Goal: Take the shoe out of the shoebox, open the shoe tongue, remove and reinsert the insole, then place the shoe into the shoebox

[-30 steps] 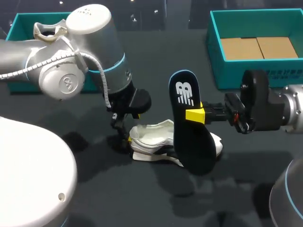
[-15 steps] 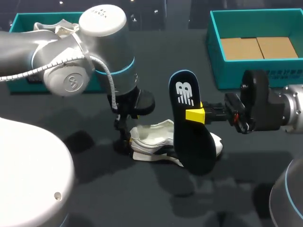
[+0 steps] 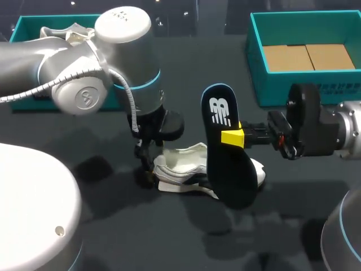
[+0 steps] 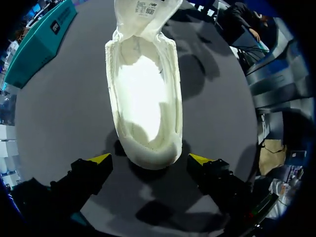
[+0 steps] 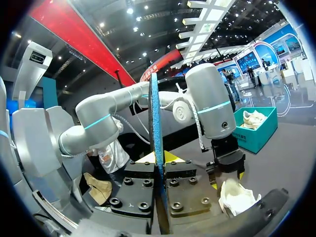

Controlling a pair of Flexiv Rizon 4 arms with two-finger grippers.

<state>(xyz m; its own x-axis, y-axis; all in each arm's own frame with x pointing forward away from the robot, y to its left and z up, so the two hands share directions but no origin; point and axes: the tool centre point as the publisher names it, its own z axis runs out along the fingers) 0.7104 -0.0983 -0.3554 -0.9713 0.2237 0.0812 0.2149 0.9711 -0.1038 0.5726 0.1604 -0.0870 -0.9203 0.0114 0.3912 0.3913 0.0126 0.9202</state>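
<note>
The left gripper [image 4: 149, 159] stands wide open around the heel of the white low-top shoe [image 4: 143, 94]. One yellow-tipped finger sits just beside each side of the heel, and a thin strip of the dark grey table [image 4: 59, 108] shows between tip and shoe on both sides, so neither finger presses on it. The shoe lies on the table pointing away from these jaws. Its opening faces them, and its white tongue [image 4: 143, 15] is folded out at the far end.

In the head view the same gripper [image 3: 149, 166] hangs down at the shoe's [image 3: 180, 169] heel end.

The right gripper [image 3: 234, 137] is clamped on the black foam insole with a blue edge [image 3: 228, 175]. It grips the insole near mid-length and holds it upright above the shoe's toe end. From that wrist the insole [image 5: 154, 113] shows edge-on, pinched between the two closed fingers [image 5: 175, 159], with the shoe [image 5: 237, 197] ahead of them and lower.

The teal cardboard shoebox [image 3: 282, 84] sits beyond the right gripper, well apart from the shoe.
</note>
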